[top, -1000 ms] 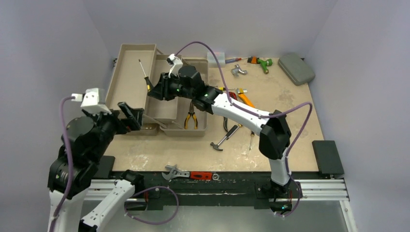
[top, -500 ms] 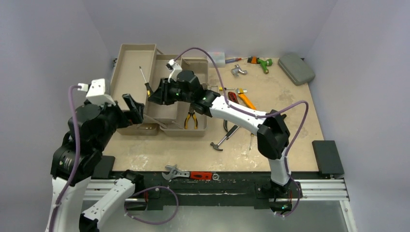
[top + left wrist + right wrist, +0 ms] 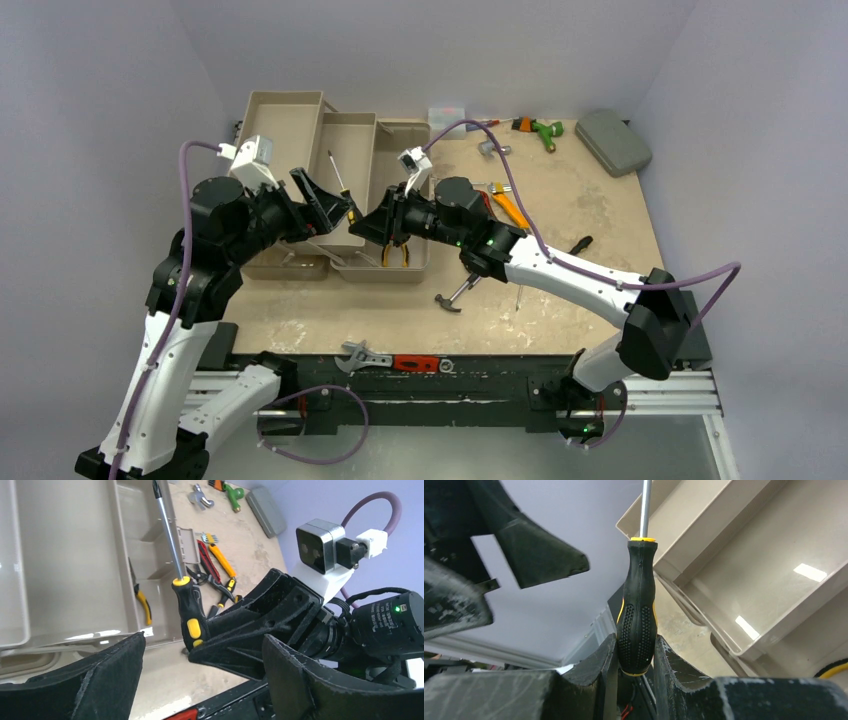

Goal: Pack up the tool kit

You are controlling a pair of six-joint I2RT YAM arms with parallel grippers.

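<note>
The left tool (image 3: 335, 200) hangs with fingers spread wide on either side of the screwdriver (image 3: 340, 182), not touching it. The beige toolbox (image 3: 272, 140) lies open at the worktop's (image 3: 600, 210) ten o'clock, with pliers (image 3: 395, 250) in its base. The right tool (image 3: 368, 222) pinches the screwdriver's black-and-yellow handle, the shaft pointing to eleven o'clock over the trays. A hammer (image 3: 455, 293) lies at the right tool's five o'clock.

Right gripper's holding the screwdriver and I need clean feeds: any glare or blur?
Right wrist: screwdriver handle sharp, two bright light reflections on the toolbox trays. Left wrist: own fingers soft up close, glare streak on a tray lip. Top external: evenly lit, sharp.
</note>
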